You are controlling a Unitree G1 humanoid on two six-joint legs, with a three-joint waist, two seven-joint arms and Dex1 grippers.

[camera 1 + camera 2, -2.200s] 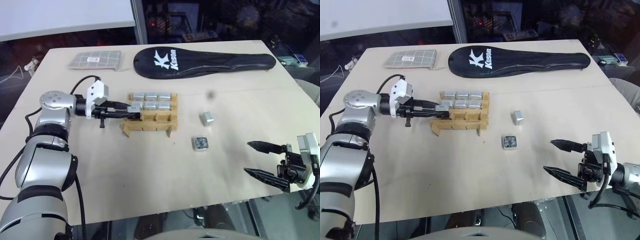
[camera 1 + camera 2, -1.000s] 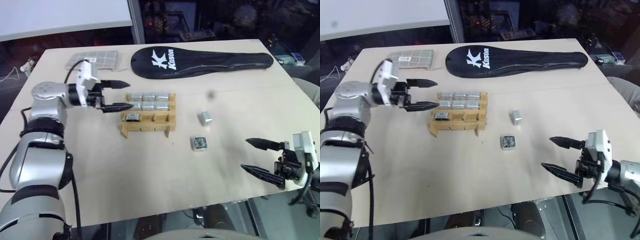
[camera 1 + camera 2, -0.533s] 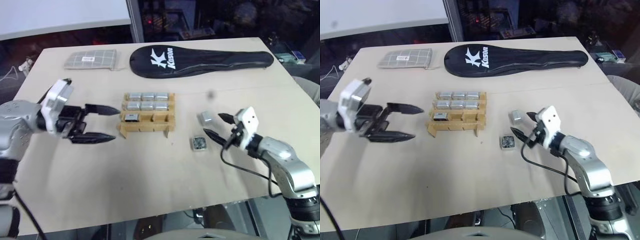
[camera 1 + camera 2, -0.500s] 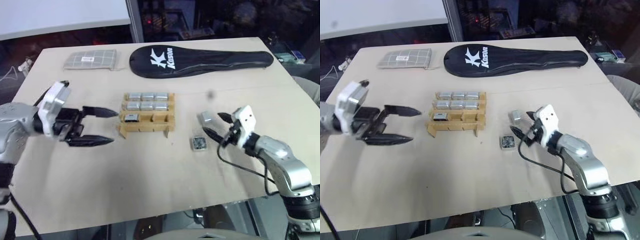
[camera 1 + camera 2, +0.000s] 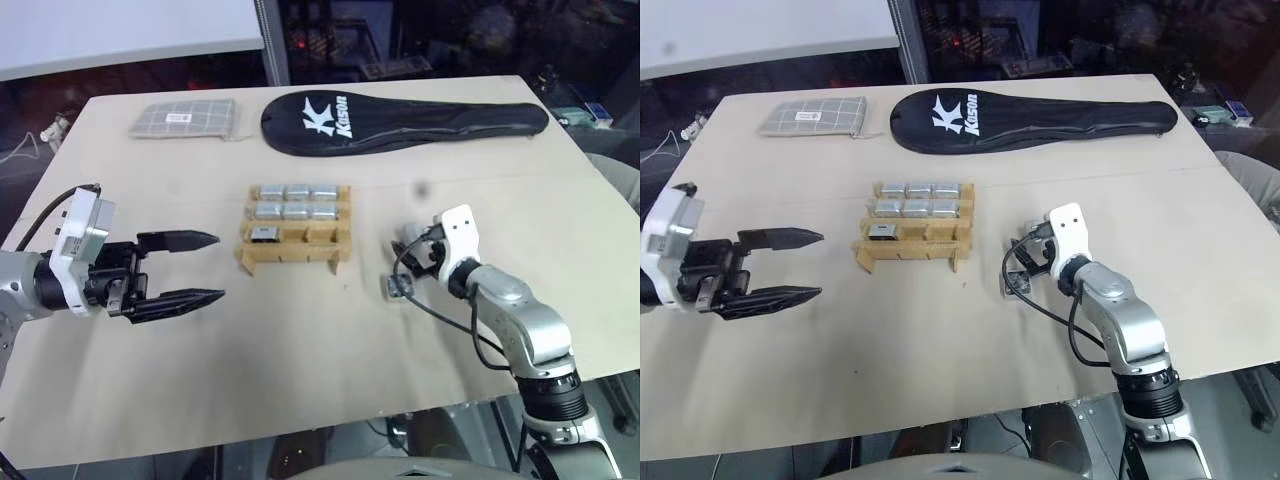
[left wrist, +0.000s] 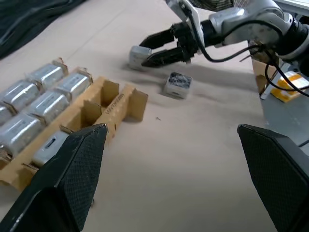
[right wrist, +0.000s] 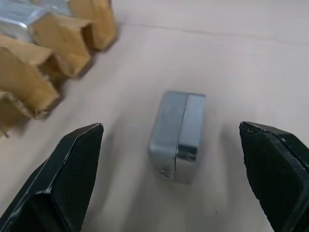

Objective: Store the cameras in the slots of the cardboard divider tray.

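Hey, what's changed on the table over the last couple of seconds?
The left pincer let go of a camera in the cardboard divider tray and drew back, open and empty. The right pincer swung in from the table's edge and now straddles the loose silver camera without gripping it. The other loose camera, racket cover and pouch stayed put.

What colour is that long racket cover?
Black with white lettering, clearest in the left eye view: racket cover.

Tray: tan cardboard divider tray (image 5: 293,256) lay flat mid-table.
Stored: seven silver-grey metal block cameras (image 5: 297,202) filled its two far rows and the near-left slot.
Loose: one silver camera (image 7: 177,137) and one dark-faced camera (image 6: 176,85) lay right of the tray.
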